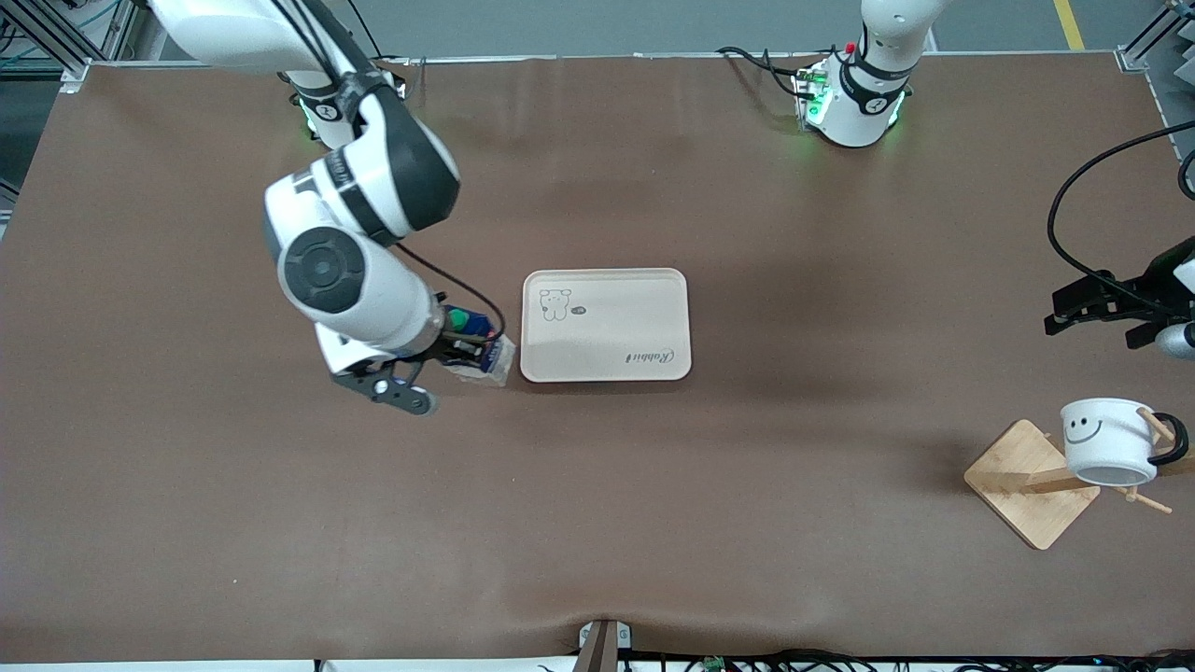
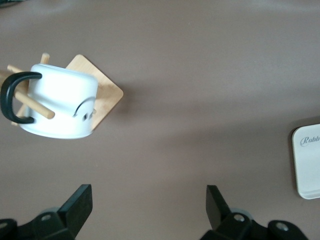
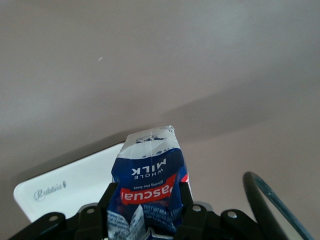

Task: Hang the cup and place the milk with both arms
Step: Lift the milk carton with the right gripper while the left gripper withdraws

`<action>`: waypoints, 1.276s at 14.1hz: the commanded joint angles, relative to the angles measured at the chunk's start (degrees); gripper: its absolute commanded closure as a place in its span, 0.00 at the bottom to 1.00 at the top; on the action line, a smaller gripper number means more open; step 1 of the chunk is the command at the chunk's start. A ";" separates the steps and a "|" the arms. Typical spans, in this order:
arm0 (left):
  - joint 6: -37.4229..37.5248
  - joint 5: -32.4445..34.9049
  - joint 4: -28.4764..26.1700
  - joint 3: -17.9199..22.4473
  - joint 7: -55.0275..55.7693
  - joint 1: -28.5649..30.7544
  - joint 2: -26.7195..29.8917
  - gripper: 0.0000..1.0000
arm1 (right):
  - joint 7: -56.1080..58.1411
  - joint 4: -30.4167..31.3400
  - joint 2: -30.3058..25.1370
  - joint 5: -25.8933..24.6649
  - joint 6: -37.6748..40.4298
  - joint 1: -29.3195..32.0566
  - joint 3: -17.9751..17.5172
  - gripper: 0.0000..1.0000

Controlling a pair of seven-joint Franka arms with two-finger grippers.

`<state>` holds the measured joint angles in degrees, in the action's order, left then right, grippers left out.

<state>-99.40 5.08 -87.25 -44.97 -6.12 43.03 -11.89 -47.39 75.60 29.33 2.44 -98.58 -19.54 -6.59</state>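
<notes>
My right gripper (image 1: 467,345) is shut on the milk (image 1: 478,347), a dark blue carton with a green cap and red label, and holds it tilted in the air over the table just beside the tray (image 1: 605,324). In the right wrist view the milk (image 3: 150,175) sits between the two fingers, with the tray (image 3: 70,192) under it. The cup (image 1: 1109,441), white with a smiley face and black handle, hangs on a peg of the wooden rack (image 1: 1032,481); it also shows in the left wrist view (image 2: 60,107). My left gripper (image 2: 149,207) is open and empty, up above the table near the rack.
The beige tray with a bear drawing lies at the table's middle. The wooden rack has a square base (image 2: 102,92) and slanted pegs, near the left arm's end of the table. A black cable (image 1: 1074,205) loops above the table there.
</notes>
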 commanded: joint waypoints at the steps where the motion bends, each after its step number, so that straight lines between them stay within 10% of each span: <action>1: 2.27 0.81 -0.82 -2.48 6.44 0.91 2.04 0.00 | 1.51 0.95 -1.20 1.17 1.54 3.36 0.61 1.00; 9: 6.23 0.46 2.18 -1.97 8.75 -1.00 5.90 0.00 | 21.71 6.04 -3.66 1.08 4.72 5.13 13.78 1.00; 18: 11.94 -0.16 0.78 32.02 8.84 -35.88 12.31 0.00 | 39.65 18.61 -3.84 1.08 -11.27 5.22 27.42 1.00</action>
<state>-88.56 5.06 -85.05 -18.40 2.05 13.09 -1.92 -11.30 89.83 27.53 2.68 -106.49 -14.06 19.23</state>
